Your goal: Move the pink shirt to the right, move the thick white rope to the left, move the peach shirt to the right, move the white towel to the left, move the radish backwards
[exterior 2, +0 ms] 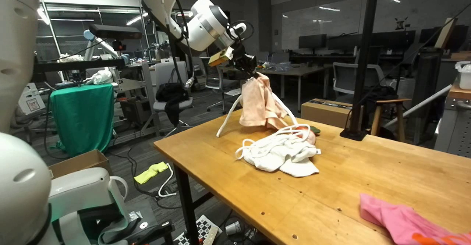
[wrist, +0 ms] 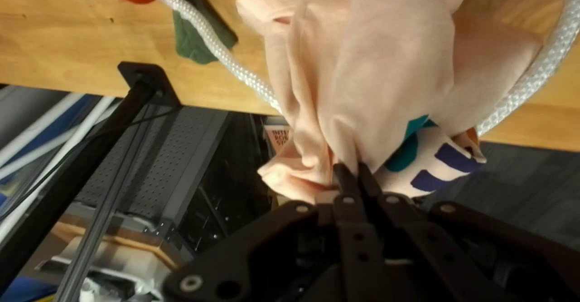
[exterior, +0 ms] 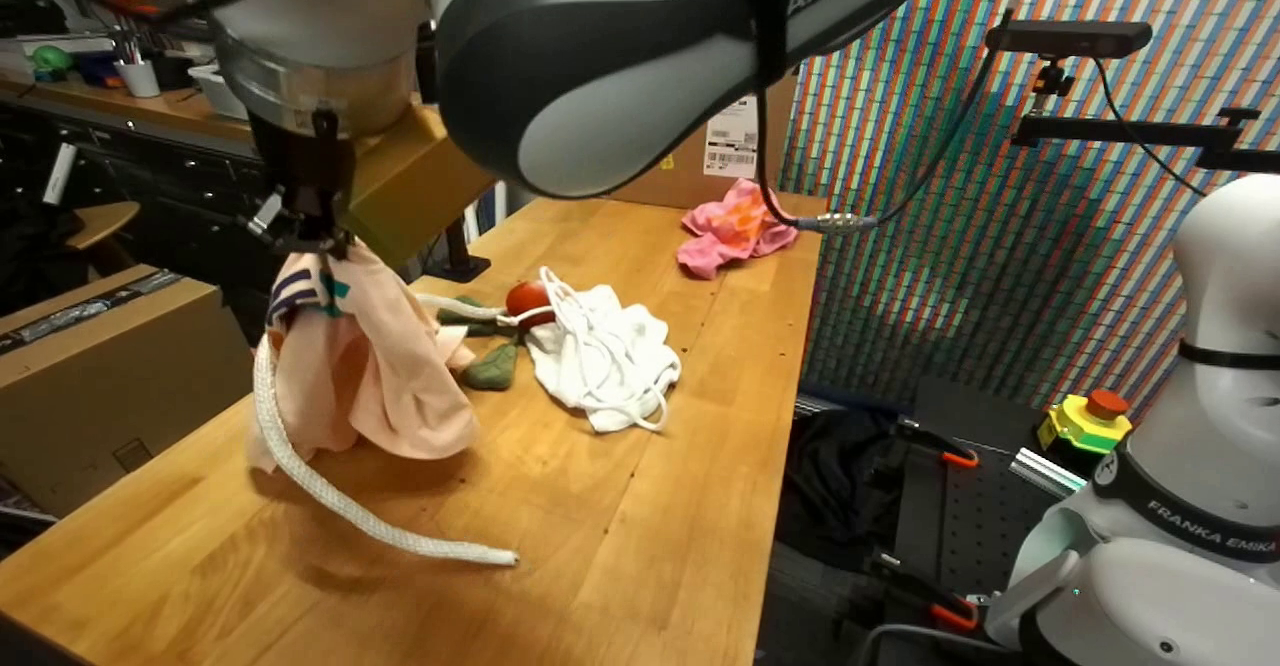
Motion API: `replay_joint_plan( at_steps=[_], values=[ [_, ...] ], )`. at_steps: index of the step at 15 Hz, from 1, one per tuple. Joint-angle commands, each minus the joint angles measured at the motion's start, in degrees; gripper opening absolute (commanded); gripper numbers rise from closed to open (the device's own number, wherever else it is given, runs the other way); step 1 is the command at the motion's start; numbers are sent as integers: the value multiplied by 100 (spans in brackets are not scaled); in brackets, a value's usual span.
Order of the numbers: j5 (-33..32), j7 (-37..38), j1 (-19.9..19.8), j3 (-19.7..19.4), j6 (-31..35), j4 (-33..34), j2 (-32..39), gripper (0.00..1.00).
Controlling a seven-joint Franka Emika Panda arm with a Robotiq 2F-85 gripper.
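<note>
My gripper (wrist: 355, 170) is shut on a gathered fold of the peach shirt (wrist: 389, 57), which hangs down over the table in both exterior views. The thick white rope (exterior: 400, 540) passes behind or through the shirt; which, I cannot tell. One end trails toward the tabletop, while the other stretch runs past the radish (exterior: 528, 304) to loops on the white towel (exterior 2: 298, 166). Green leaves (exterior: 490, 368) of the radish lie close to the shirt. Rope and towel partly cover the radish. Apart from these, the pink shirt (exterior: 735, 231) lies crumpled toward one end of the table.
A black post (exterior 2: 362, 61) is mounted at the table's edge near the radish. Behind the pink shirt stands a cardboard box (exterior: 655, 186). Another cardboard box (exterior: 110, 386) sits beside the table (exterior: 640, 566), lower than its top.
</note>
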Motion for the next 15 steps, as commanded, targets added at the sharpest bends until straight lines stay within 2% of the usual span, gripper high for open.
replay_joint_plan(
  at_steps=[1, 9, 12, 15],
  values=[
    [-645, 798, -120, 198, 270, -461, -781, 2],
    [-1843, 2363, -342, 888, 157, -463, -1306, 1],
    [-1862, 2442, -554, 1017, 149, -529, -1464, 2],
    [-1576, 2162, -856, 1023, 167, -671, -1610, 1]
  ],
)
